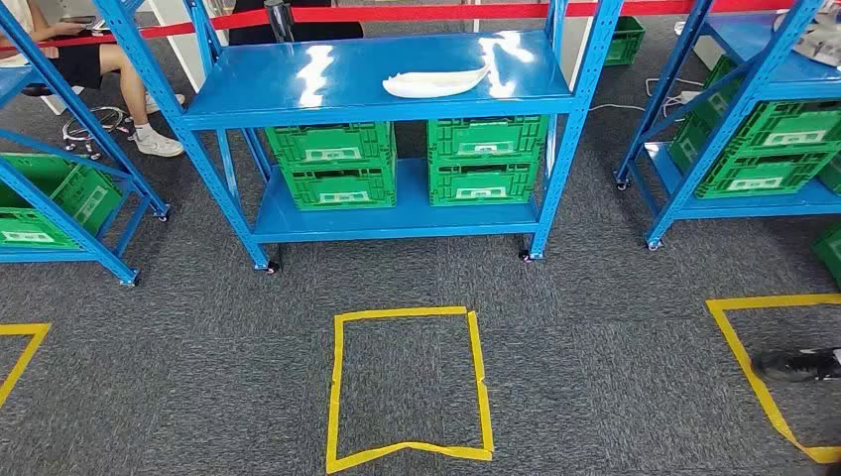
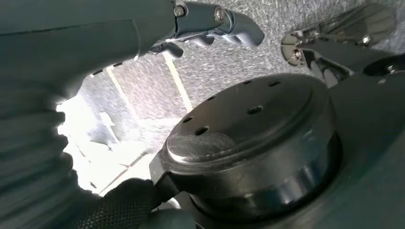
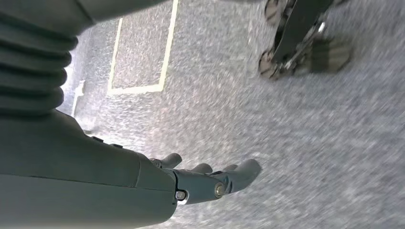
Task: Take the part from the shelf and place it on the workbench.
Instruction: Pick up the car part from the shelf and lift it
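Grey, coarse-pile carpet (image 1: 595, 337) covers the floor, marked with yellow tape outlines; one rectangular tape box (image 1: 409, 385) lies directly ahead in the head view. Behind it stands a blue steel shelf (image 1: 387, 223) on small castors, built from perforated uprights with glossy painted decks that reflect the ceiling lights. The part (image 1: 436, 81), a white, elongated, shallow curved shell with one pointed end, lies on the top deck of this shelf toward the right side. Four green ribbed plastic crates (image 1: 335, 164) with white labels sit on the lower deck in two stacks of two. Similar blue racks with green crates stand to the left and right. A red barrier tape (image 1: 417, 13) runs behind the shelf. A seated person's legs (image 1: 129, 94) show at the upper left, and a dark shoe (image 1: 798, 364) at the right edge.

Left hand (image 2: 210, 21): grey thumb and darker fingers loosely extended over the carpet, holding nothing. Right hand (image 3: 210, 179): fingers spread slightly and lightly curved above the carpet, holding nothing.
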